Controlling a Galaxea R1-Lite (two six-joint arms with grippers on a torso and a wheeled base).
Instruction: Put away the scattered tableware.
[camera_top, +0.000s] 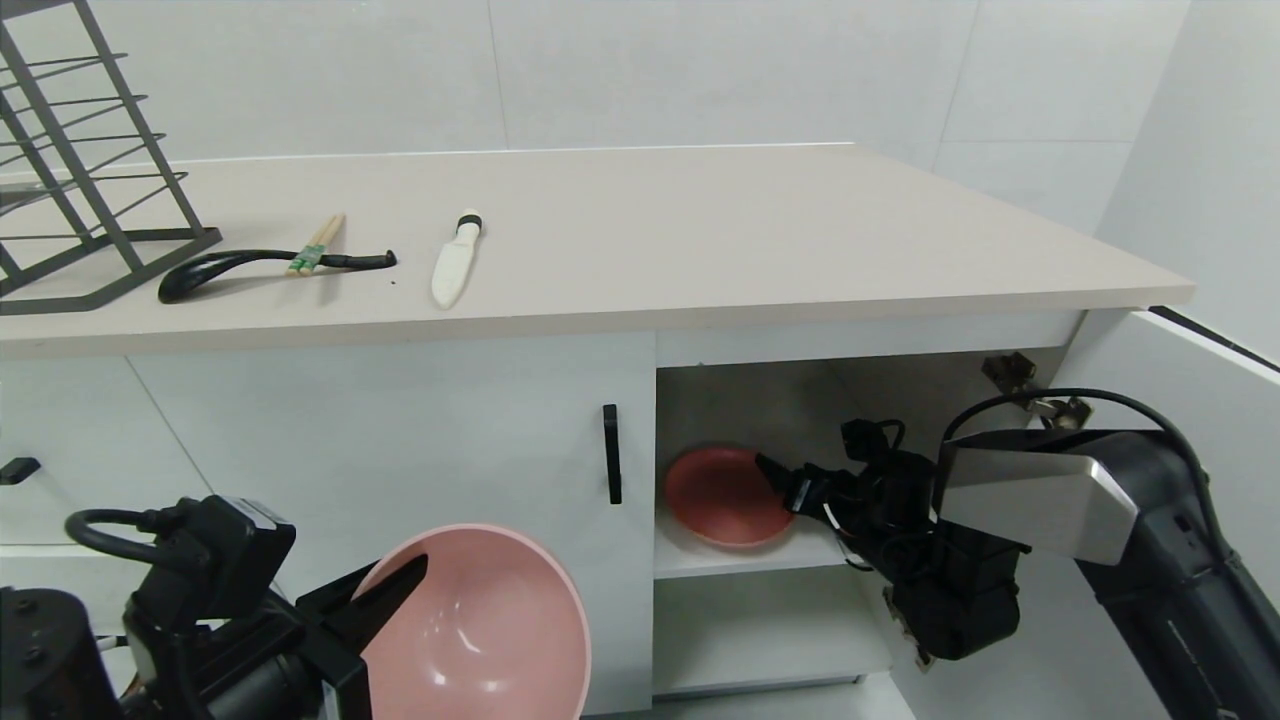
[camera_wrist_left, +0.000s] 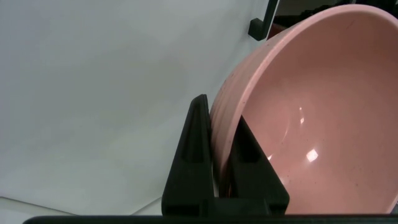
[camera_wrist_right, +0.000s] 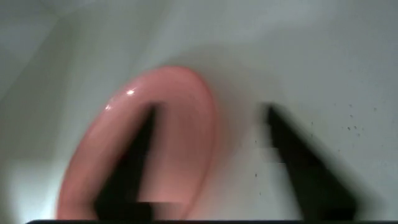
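Low at seven o'clock, the left claw (camera_wrist_left: 221, 113) is clamped on the rim of a glossy pink bowl (camera_top: 480, 620), not yet stored. At five o'clock, the right claw (camera_wrist_right: 210, 115) gapes wide over a flat red plate (camera_top: 715, 495) lying on the cupboard shelf (camera_top: 740, 560). A black ladle (camera_top: 215, 268), wooden chopsticks (camera_top: 318, 245) and a white knife (camera_top: 455, 262) wait at ten o'clock on the beige counter (camera_top: 700, 230).

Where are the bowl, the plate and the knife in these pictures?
bowl (camera_top: 480, 630), head view, on its inner bottom.
plate (camera_top: 720, 500), head view, on its middle.
knife (camera_top: 452, 270), head view, on its white blade.
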